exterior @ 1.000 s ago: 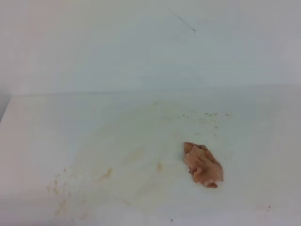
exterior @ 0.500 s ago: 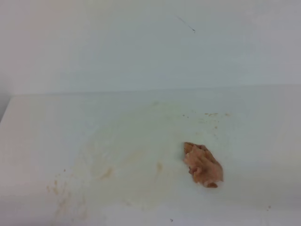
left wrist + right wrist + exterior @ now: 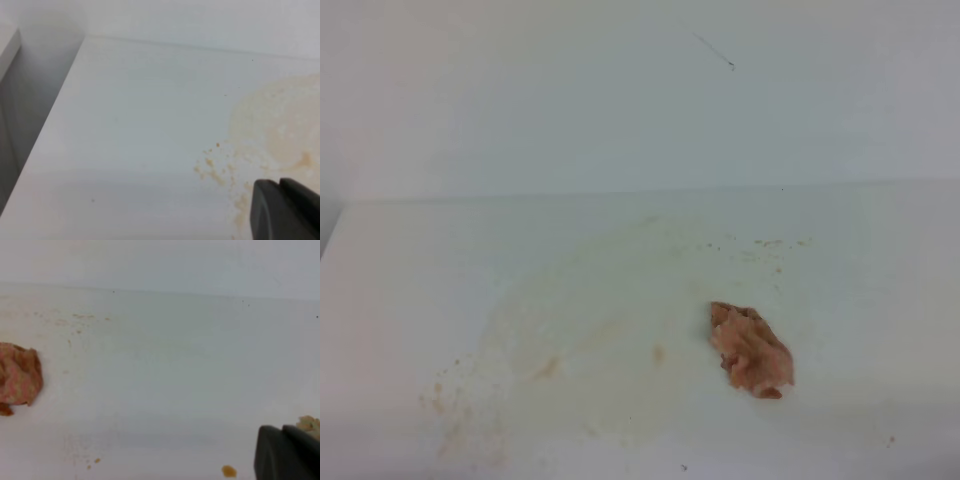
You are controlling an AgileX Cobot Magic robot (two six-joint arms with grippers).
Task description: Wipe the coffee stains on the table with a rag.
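The rag (image 3: pixel 752 350), a crumpled pinkish-orange wad, lies alone on the white table (image 3: pixel 410 280), right of centre. Faint tan coffee stains (image 3: pixel 550 368) smear the table to its left, with brown speckles (image 3: pixel 445 400) at the front left. No gripper shows in the exterior high view. In the left wrist view my left gripper (image 3: pixel 279 186) sits at the bottom right, fingers together, beside the stains (image 3: pixel 280 135). The right wrist view has my right gripper (image 3: pixel 282 432) shut and empty at the bottom right, far from the rag (image 3: pixel 17 372) at the left edge.
A pale wall (image 3: pixel 620 100) rises behind the table's back edge. The table's left edge (image 3: pixel 50 125) drops into a grey gap. Small brown specks (image 3: pixel 770 243) dot the table behind the rag. A brown drop (image 3: pixel 229 471) and a tan scrap (image 3: pixel 310 424) lie near my right gripper.
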